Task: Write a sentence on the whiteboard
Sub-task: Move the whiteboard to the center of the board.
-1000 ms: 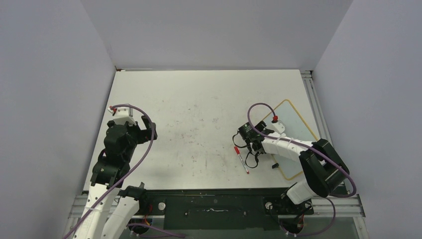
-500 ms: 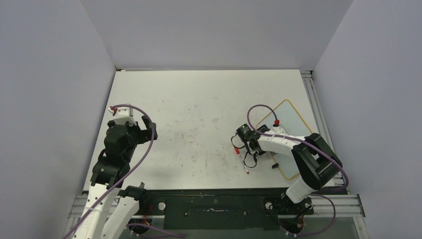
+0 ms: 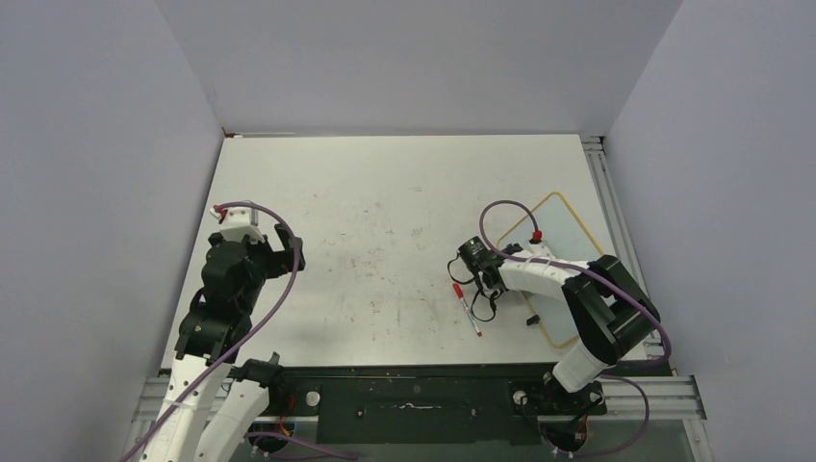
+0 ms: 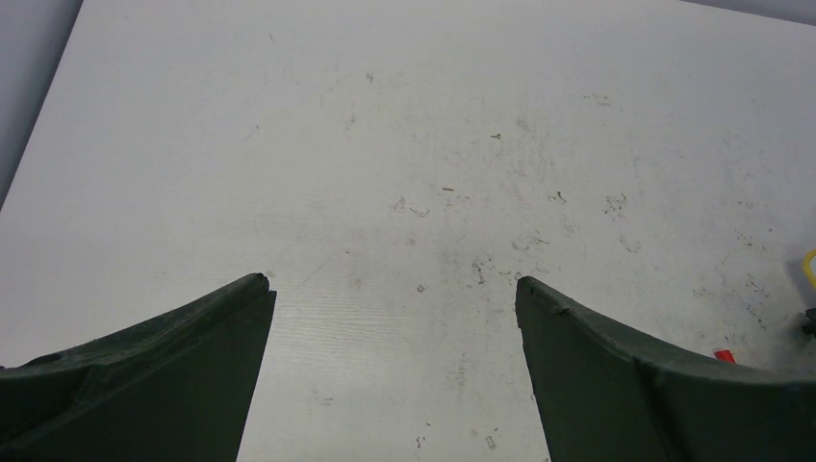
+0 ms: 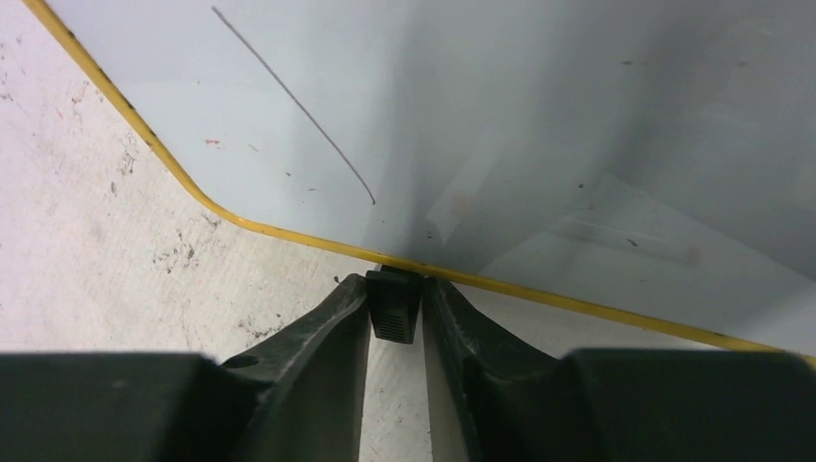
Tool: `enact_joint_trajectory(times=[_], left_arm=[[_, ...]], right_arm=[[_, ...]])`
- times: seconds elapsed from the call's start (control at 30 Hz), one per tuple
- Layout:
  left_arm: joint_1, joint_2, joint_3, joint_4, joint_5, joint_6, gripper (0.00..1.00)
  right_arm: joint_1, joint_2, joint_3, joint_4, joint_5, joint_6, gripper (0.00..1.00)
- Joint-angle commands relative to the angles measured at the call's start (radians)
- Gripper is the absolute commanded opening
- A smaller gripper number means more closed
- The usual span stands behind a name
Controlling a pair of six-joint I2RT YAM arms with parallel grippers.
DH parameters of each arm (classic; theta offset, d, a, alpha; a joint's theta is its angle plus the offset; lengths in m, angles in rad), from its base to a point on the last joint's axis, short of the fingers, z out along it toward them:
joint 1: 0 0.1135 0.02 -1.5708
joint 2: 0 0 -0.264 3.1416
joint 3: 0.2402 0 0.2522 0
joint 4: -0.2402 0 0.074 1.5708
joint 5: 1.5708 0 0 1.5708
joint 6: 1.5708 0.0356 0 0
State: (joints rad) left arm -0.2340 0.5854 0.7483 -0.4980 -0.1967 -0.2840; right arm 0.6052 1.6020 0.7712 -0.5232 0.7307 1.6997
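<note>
Black foot (image 5: pixel 393 306) on the whiteboard (image 5: pixel 539 115) rim, lower centre of frame, is pinched by the right gripper (image 5: pixel 395 285). The left gripper (image 4: pixel 390 280) stands spread over the table (image 4: pixel 385 144).

Glossy smooth whiteboard (image 5: pixel 539 115), its foot (image 5: pixel 394 306) perhaps ribbed black plastic; matt scuffed table (image 4: pixel 385 144).

The whiteboard (image 3: pixel 563 226) is lying on the right side of the table, turned diagonally so one rounded corner is pointing far and left. Its white surface is showing inside a thin yellow-tan frame, and its near part is sitting partly hidden. A thin grey line (image 5: pixel 293 106) is slanting across the surface toward the frame. A small black foot (image 5: pixel 393 306) on its left edge is sitting pinched between the fingers of the right gripper (image 5: pixel 395 289), while a second foot (image 3: pixel 530 320) is showing nearer.
</note>
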Motion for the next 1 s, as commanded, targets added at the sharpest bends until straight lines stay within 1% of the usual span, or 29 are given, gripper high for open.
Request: enact_joint_trajectory(times=[0.0, 0.03, 0.1, 0.27, 0.6, 0.83, 0.97], left_arm=[[-0.006, -0.006, 0.008, 0.021, 0.006, 0.008, 0.96], [-0.007, -0.005, 0.008, 0.021, 0.005, 0.008, 0.96], [-0.007, -0.003, 0.007, 0.021, 0.003, 0.008, 0.96], [-0.006, 0.0, 0.006, 0.024, 0.002, 0.008, 0.96], [-0.006, 0.007, 0.005, 0.02, -0.01, 0.009, 0.96], [-0.006, 0.011, 0.006, 0.018, -0.016, 0.011, 0.96], [-0.007, 0.012, 0.006, 0.018, -0.019, 0.011, 0.96]], right_arm=[[-0.015, 0.028, 0.009, -0.013, 0.027, -0.013, 0.22], [-0.014, 0.03, 0.01, -0.009, 0.024, -0.019, 0.18], [-0.014, 0.034, 0.01, 0.003, 0.016, -0.04, 0.06], [0.001, 0.042, -0.001, 0.055, 0.003, -0.104, 0.05], [0.094, 0.075, 0.003, 0.201, 0.007, -0.232, 0.05], [0.112, 0.061, 0.003, 0.278, -0.005, -0.32, 0.05], [0.124, 0.053, -0.001, 0.348, -0.019, -0.404, 0.05]])
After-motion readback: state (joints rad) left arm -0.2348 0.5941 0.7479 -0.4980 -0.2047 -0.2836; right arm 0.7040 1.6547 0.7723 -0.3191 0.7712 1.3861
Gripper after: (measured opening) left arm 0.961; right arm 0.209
